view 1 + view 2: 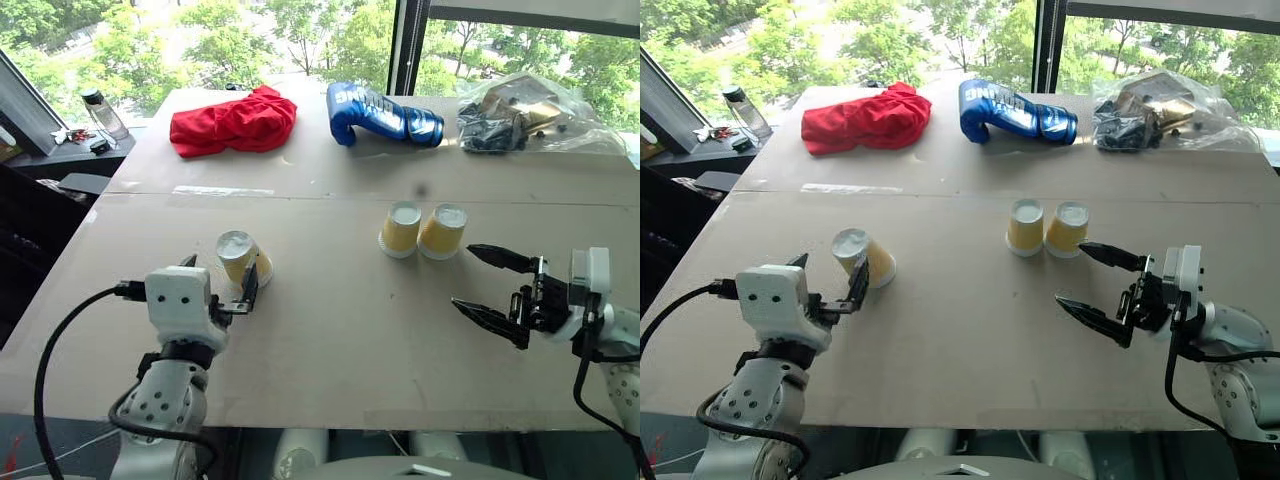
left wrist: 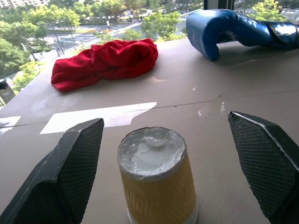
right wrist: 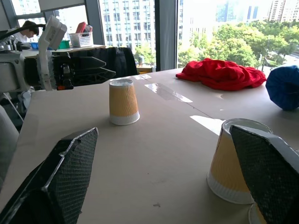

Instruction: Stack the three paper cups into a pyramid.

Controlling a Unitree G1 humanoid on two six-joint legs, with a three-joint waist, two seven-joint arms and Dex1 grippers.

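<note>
Three yellow-tan paper cups stand upside down on the brown table (image 1: pixel 330 340). One cup (image 1: pixel 243 258) stands alone at the left. Two cups (image 1: pixel 401 229) (image 1: pixel 442 231) stand side by side, touching, right of the middle. My left gripper (image 1: pixel 220 278) is open just short of the lone cup (image 2: pixel 156 177), which sits between its fingers without touching them. My right gripper (image 1: pixel 463 277) is open and empty, a little in front and to the right of the pair, pointing left. The right wrist view shows the nearer of the pair (image 3: pixel 231 161), the lone cup (image 3: pixel 124 102) and the left gripper (image 3: pixel 88 70).
Along the far edge lie a red cloth (image 1: pixel 233 122), a blue boxing glove (image 1: pixel 382 114) and a clear plastic bag of dark parts (image 1: pixel 525 115). A bottle (image 1: pixel 103 113) stands on a ledge beyond the table's left side. A tape strip (image 1: pixel 222 190) runs across the board.
</note>
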